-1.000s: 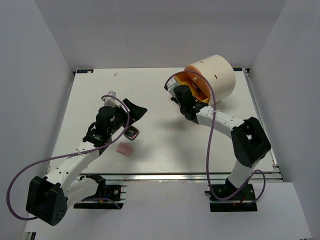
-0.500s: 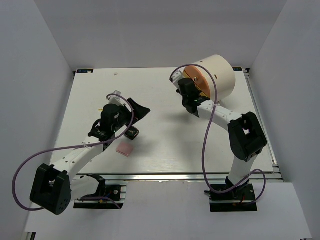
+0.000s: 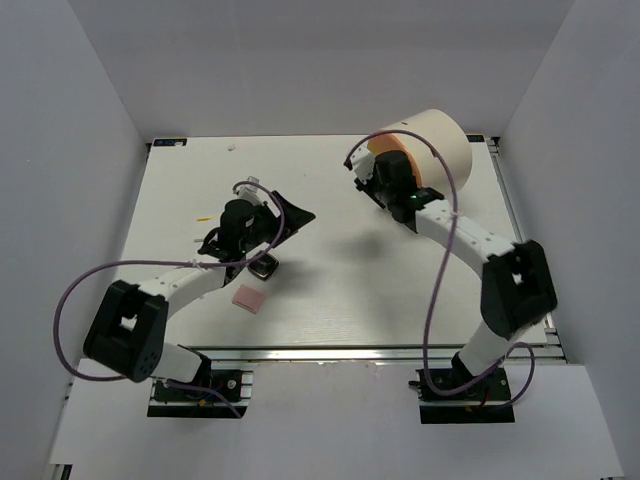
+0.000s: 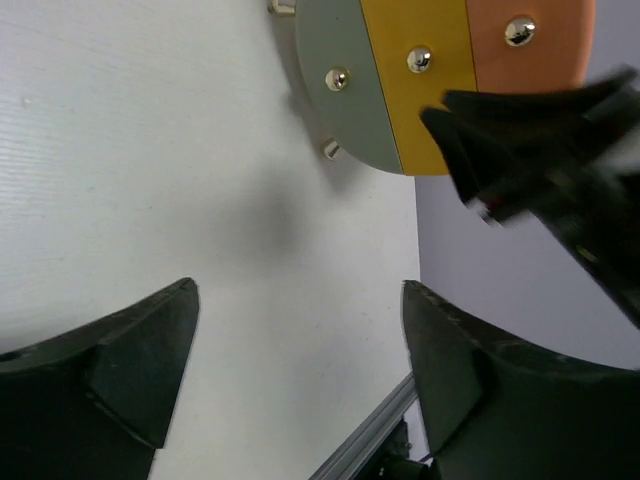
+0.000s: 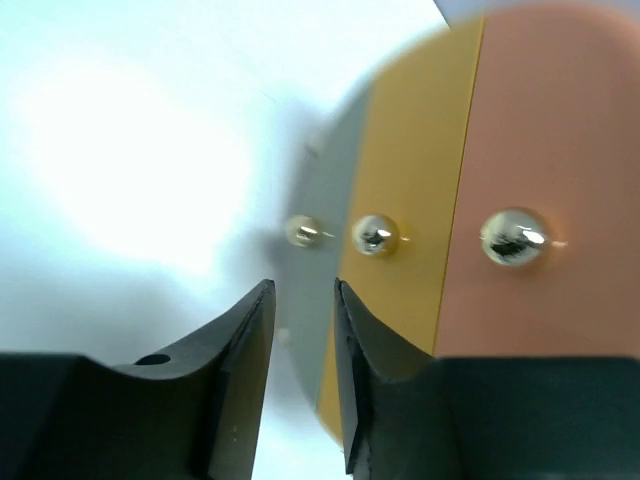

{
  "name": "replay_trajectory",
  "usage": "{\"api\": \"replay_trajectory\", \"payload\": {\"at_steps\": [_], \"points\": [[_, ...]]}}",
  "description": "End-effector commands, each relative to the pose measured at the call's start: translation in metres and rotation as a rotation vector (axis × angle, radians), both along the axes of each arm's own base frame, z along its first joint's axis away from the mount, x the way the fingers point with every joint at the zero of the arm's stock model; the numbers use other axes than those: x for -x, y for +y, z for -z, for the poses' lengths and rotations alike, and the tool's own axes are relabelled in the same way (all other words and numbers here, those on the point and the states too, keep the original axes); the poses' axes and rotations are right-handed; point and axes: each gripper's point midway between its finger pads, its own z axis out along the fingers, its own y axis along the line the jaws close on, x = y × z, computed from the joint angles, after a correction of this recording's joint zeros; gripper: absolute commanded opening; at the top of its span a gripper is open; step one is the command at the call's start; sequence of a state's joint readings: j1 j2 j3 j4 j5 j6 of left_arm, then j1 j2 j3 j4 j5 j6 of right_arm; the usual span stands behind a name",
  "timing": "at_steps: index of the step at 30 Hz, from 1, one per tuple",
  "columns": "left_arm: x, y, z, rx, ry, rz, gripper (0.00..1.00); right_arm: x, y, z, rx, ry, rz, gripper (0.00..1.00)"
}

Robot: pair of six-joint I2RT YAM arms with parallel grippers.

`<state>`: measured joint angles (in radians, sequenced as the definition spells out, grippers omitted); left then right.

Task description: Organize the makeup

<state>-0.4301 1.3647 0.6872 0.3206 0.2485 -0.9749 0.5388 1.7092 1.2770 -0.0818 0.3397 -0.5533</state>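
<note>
My left tool [image 4: 298,290] stands wide open and empty, its fingers pointing far and right across the desk [image 3: 340,290]. What matters for the pickup is that the compact [image 3: 264,267] does not lie ahead of those fingers. In the top view it sits on the near side of them, just beside the wrist, so the wrist camera misses it altogether. I judge the tool must draw back toward me and tip down before it can straddle the compact. The pink square [image 3: 248,298] lies flat a little nearer and to the left, close to the compact but apart from it. The left arm is far nearer to both than the right.

My right tool [image 5: 303,290] is open only by a narrow gap with nothing in it. It sits right up against the drum [image 3: 440,145] at the far right, facing the drawer fronts. The grey front [image 4: 340,90] and yellow front [image 4: 420,80] are straight ahead of it, and the orange front [image 4: 525,40] is to one side. Nothing stands between the left tool and the compact. A thin yellow sliver [image 3: 203,218] lies to the left, too small to identify.
</note>
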Motion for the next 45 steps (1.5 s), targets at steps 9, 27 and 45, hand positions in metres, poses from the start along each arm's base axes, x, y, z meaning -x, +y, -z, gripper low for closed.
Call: {"api": "replay_trajectory", "payload": {"at_steps": [9, 27, 45], "points": [[-0.048, -0.131, -0.003, 0.180, 0.034, 0.212, 0.57, 0.097, 0.005, -0.122, -0.630, 0.026, -0.405, 0.02], [-0.130, -0.203, 0.051, 0.289, 0.094, 0.171, 0.62, 0.122, -0.049, -0.123, -0.721, -0.029, -0.294, 0.20], [-0.164, -0.216, 0.073, 0.352, 0.148, 0.089, 0.53, 0.125, -0.059, -0.119, -0.733, -0.034, -0.272, 0.20]]}}
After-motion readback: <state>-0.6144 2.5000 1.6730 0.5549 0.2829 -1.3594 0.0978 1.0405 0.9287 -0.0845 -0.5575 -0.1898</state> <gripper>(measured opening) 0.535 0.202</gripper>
